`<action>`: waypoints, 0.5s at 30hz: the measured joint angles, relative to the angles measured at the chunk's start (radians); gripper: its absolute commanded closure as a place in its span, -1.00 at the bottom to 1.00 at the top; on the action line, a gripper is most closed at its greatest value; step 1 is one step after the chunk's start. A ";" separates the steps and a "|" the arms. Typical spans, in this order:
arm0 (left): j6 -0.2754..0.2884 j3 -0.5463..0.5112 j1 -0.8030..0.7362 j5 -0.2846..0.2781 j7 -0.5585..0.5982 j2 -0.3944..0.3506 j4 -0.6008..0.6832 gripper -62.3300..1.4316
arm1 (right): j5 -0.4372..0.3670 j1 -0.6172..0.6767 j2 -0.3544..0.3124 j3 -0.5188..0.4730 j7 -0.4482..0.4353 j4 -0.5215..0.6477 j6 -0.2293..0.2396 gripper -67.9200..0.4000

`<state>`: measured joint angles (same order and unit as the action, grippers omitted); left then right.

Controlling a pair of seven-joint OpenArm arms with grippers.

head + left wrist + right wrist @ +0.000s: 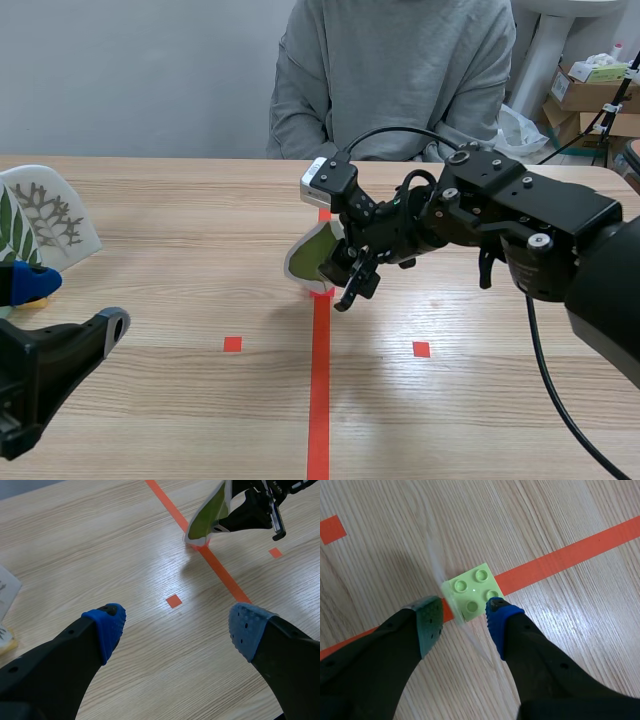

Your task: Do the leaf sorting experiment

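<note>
Left claw partly open, right claw closing around a leaf card

At your far left, two spare cards (pixel 45 215) lie by the table edge. Your left gripper (pixel 182 630) hangs with fingers spread. At centre, your right gripper (pixel 340 280) is closing around the tilted leaf card (pixel 308 262), whose lower edge touches the tape line (pixel 319 380).

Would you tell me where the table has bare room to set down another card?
Bare wood lies between the left gripper and the tape line, around one square, and past the line around the other square. Crowded: the right gripper at the leaf card on the line, and the cards by the left gripper.
</note>
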<state>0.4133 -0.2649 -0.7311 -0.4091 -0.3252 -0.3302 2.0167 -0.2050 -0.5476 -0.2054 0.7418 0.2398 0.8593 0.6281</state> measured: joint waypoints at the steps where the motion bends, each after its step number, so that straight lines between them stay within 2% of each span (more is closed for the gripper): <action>1: 0.000 0.000 0.000 0.000 0.000 0.000 0.000 -0.46 | 0.000 0.000 0.000 0.000 0.000 0.000 0.000 0.54; 5: 0.000 0.000 0.000 0.000 0.000 0.000 0.000 -0.46 | 0.000 0.000 0.000 0.000 0.000 0.000 0.000 0.82; 7: 0.000 0.000 0.000 0.000 0.000 0.000 0.000 -0.46 | 0.000 0.000 0.000 0.000 0.000 0.000 0.000 0.90; 15: 0.000 0.000 0.000 0.000 0.000 0.000 0.000 -0.46 | 0.000 0.000 0.000 0.000 0.000 0.000 -0.029 0.94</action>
<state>0.4133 -0.2649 -0.7311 -0.4091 -0.3252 -0.3302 2.0167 -0.2050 -0.5476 -0.2054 0.7418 0.2401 0.8597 0.5987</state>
